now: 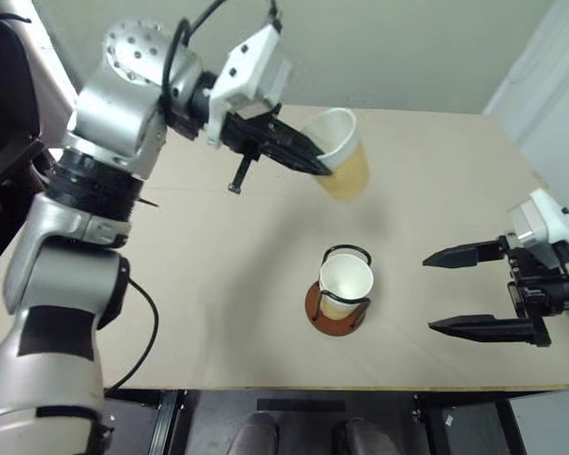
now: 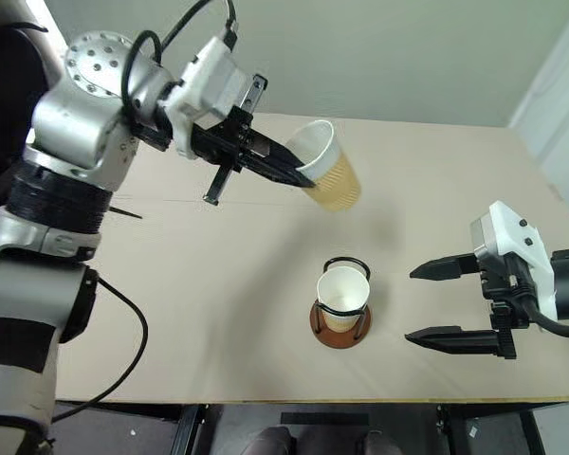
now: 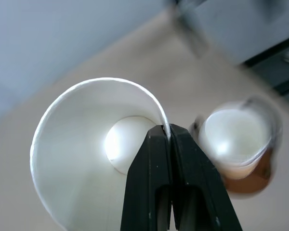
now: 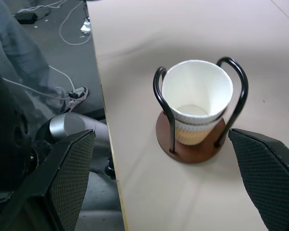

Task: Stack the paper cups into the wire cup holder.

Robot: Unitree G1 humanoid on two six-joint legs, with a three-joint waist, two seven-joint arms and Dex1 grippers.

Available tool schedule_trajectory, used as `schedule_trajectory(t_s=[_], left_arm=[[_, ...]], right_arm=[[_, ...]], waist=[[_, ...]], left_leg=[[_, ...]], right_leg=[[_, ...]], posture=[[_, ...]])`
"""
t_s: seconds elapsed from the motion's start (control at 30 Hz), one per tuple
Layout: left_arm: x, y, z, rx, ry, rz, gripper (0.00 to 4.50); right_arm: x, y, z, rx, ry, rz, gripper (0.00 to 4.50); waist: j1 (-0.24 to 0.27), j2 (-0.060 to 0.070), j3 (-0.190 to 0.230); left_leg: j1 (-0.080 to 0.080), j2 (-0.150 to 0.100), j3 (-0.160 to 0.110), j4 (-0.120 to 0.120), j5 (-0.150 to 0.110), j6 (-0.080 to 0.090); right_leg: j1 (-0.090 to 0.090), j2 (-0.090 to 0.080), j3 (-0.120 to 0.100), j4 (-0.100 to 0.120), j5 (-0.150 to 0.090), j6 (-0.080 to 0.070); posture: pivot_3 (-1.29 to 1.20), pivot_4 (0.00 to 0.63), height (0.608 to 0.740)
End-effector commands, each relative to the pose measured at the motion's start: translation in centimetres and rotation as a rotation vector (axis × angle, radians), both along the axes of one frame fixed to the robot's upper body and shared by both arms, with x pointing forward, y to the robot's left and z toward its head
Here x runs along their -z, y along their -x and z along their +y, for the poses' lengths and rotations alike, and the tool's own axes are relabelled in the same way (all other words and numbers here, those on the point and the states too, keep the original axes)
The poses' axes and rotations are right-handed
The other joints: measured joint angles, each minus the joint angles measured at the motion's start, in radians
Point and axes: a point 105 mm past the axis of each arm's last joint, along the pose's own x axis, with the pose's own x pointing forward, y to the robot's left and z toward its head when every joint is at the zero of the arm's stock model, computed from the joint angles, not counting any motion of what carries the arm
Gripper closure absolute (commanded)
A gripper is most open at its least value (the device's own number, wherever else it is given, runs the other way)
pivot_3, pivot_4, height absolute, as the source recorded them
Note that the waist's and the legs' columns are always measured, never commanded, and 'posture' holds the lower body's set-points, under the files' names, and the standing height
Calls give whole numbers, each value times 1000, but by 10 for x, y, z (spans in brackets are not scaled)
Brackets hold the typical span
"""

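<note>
My left gripper (image 1: 324, 167) is shut on the rim of a tan paper cup (image 1: 341, 156), one finger inside and one outside, and holds it tilted in the air above the table, beyond the wire cup holder (image 1: 339, 301). The same cup (image 3: 94, 154) shows its white inside in the left wrist view. The holder has a reddish-brown disc base and black wire loops, and two nested cups (image 4: 197, 103) stand in it. My right gripper (image 1: 455, 294) is open to the right of the holder, level with it, with nothing between its fingers.
The beige table (image 1: 218, 284) carries nothing else. Its front edge runs just below the holder. A person's leg and shoe (image 4: 72, 94) and cables on the floor lie beyond the table edge in the right wrist view.
</note>
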Motion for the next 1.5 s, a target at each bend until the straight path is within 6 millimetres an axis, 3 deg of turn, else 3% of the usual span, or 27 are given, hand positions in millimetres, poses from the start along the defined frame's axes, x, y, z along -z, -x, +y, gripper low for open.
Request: schedule_trajectory(t_s=[0.03, 0.37, 0.93, 1.03, 1.4, 1.5], left_arm=[[13, 23, -2, 120, -86, 17, 4471], [52, 17, -11, 175, -240, -34, 4471], [74, 12, -16, 179, -292, -60, 4471], [78, 10, -15, 167, -302, -65, 3892], [74, 6, -16, 115, -247, -57, 295], [70, 2, -14, 48, -176, -18, 295]], right_arm=[[-10, 1, -3, 6, 15, -53, 0], [-10, 6, -6, 29, 21, -54, 0], [-7, 7, -4, 30, 14, -52, 0], [-7, 7, -3, 28, 14, -51, 0], [-6, 5, -3, 22, 15, -45, 0], [-6, 4, -4, 21, 14, -45, 0]], waist=[[-4, 0, 0], [-6, 0, 0], [-8, 0, 0], [-8, 0, 0], [-7, 0, 0], [-8, 0, 0]], left_leg=[[2, 0, 1, 0, 0, 0], [6, 0, 2, 2, -1, 3], [6, 0, 2, 0, -2, 4], [6, 0, 3, 0, -2, 4], [6, -1, 3, 0, -2, 4], [6, -1, 3, 0, -2, 4]], right_leg=[[0, 0, 3, 0, 0, 1], [4, 0, 6, 1, 0, 2], [3, 0, 7, 0, 0, 2], [3, 0, 7, 0, 0, 2], [3, 0, 7, 0, 0, 2], [3, 0, 7, 0, 0, 2]], posture=[[0, 150, 740], [0, 150, 740], [0, 150, 740], [0, 150, 740], [0, 150, 740], [0, 150, 740]])
